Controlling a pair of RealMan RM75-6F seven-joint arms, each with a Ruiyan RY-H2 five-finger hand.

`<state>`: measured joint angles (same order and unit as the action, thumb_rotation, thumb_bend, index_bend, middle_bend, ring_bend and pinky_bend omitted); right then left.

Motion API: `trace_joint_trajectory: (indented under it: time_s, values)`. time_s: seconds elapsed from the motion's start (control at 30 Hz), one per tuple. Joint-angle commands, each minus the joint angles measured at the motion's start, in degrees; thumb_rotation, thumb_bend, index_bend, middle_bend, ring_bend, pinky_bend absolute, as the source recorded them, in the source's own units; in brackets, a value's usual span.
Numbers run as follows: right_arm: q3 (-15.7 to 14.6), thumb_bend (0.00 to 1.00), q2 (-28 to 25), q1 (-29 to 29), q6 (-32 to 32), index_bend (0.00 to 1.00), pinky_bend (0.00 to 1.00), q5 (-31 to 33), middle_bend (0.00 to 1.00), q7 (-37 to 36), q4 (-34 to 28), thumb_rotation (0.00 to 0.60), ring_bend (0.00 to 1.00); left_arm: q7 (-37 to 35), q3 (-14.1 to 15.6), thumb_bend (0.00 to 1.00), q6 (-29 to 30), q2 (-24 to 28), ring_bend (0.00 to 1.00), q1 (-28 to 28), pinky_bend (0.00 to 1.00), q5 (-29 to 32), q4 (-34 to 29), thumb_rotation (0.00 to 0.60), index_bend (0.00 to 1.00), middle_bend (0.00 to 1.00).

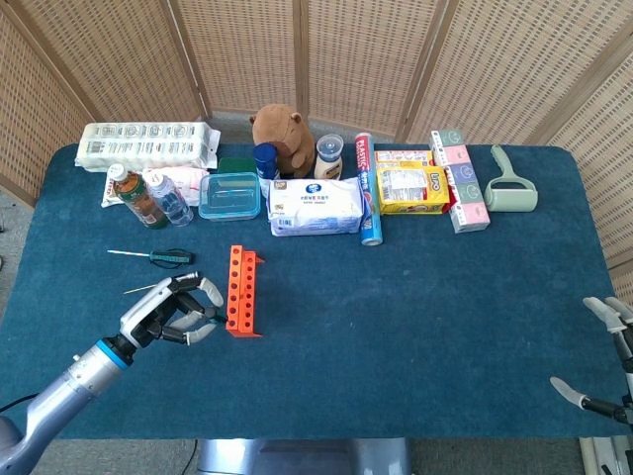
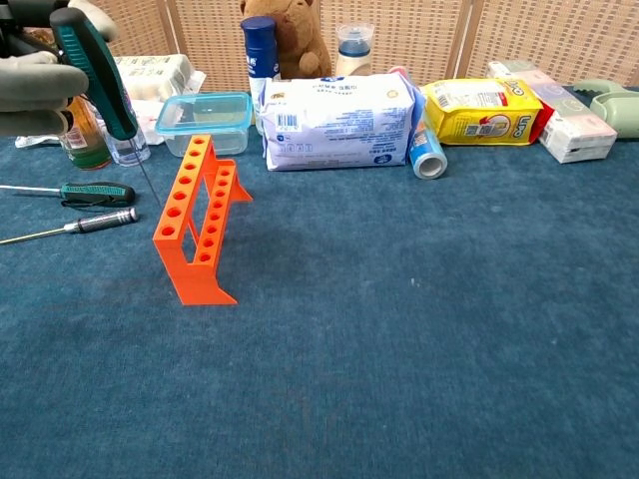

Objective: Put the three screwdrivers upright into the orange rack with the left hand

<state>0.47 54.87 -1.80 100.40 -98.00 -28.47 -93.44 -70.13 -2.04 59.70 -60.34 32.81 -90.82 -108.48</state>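
Observation:
My left hand [image 1: 170,312] holds a teal-handled screwdriver [image 2: 100,72] tilted but nearly upright, its thin shaft pointing down just left of the orange rack [image 2: 196,222]. In the chest view the left hand [image 2: 40,60] shows at the top left. The rack [image 1: 242,290] stands in the table's left half with no screwdriver in its holes. A green-handled screwdriver [image 2: 85,192] and a black-and-silver one [image 2: 75,227] lie flat to the left of the rack. At the table's near right edge my right hand [image 1: 619,354] holds nothing, fingers apart.
Along the back stand bottles [image 1: 143,196], a clear lidded box [image 1: 229,195], a wipes pack [image 1: 316,206], a plush toy [image 1: 283,139], a yellow packet [image 1: 411,188], boxes [image 1: 459,180] and a lint roller [image 1: 510,184]. Blue cloth [image 1: 415,317] covers the table.

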Motion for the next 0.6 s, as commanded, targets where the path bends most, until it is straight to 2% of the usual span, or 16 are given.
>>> trace_joint_trajectory:
  time_s: [0.03,0.6]
  values:
    - [0.01,0.03,-0.04,-0.01,0.01,0.07,0.02,0.04,0.15,-0.16,0.08,0.600,0.09,0.53,0.02,0.44,-0.40,-0.26,0.98,0.06,0.95,0.72,0.16,0.600,0.55,0.98]
    - [-0.05,0.03,-0.15,-0.21,0.39,0.07,0.02,-0.11,0.15,-0.80,0.35,0.600,0.09,2.08,0.63,0.44,-0.77,-1.73,0.98,-0.63,0.95,2.29,1.71,0.600,0.55,0.98]
